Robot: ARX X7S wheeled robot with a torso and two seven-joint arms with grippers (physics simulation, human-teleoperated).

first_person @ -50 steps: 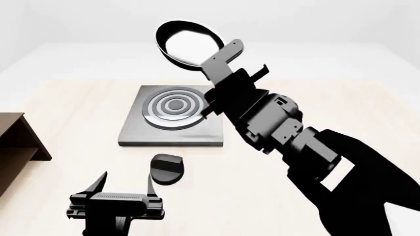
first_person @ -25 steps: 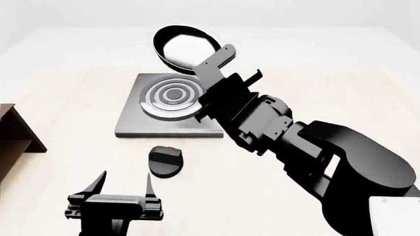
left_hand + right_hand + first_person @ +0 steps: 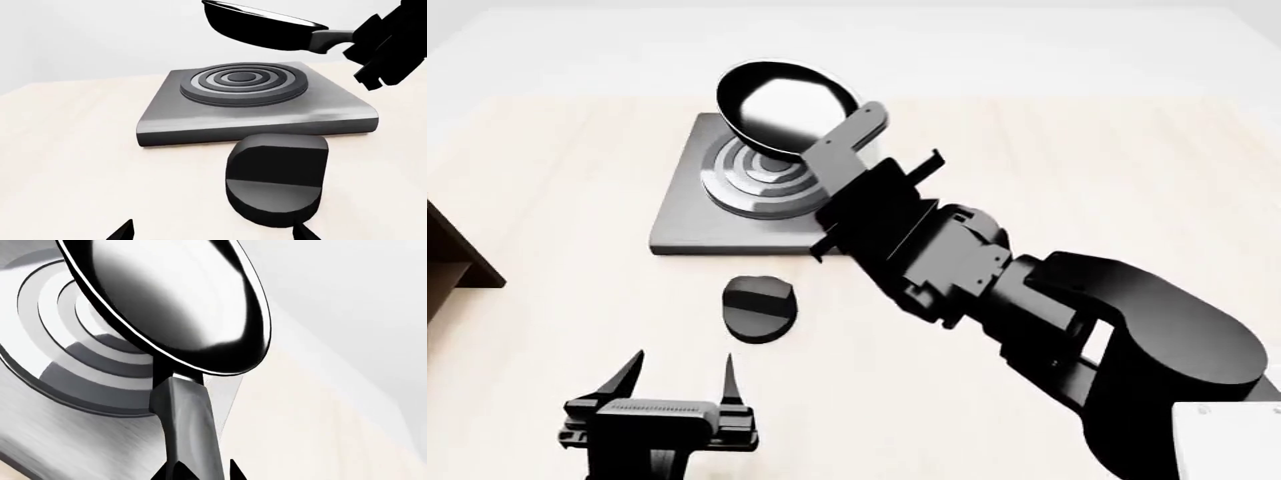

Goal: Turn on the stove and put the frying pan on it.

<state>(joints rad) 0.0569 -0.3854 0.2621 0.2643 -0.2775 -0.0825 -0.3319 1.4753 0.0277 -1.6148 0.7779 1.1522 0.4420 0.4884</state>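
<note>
Left gripper (image 3: 681, 385) sat nearest the camera with its fingers spread apart, holding nothing, hovering just short of the knob (image 3: 758, 307). Right gripper (image 3: 851, 190) was clamped on the frying pan's (image 3: 779, 103) handle, keeping the pan up in the air above the stove (image 3: 745, 190), not touching the rings.

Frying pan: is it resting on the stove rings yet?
No. In the left wrist view the frying pan hangs clear above the stove, gap visible beneath.

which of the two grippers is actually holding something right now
The right gripper: it is shut on the frying pan's handle, holding the pan in the air above the stove. The left gripper is open and empty, near the knob.
</note>
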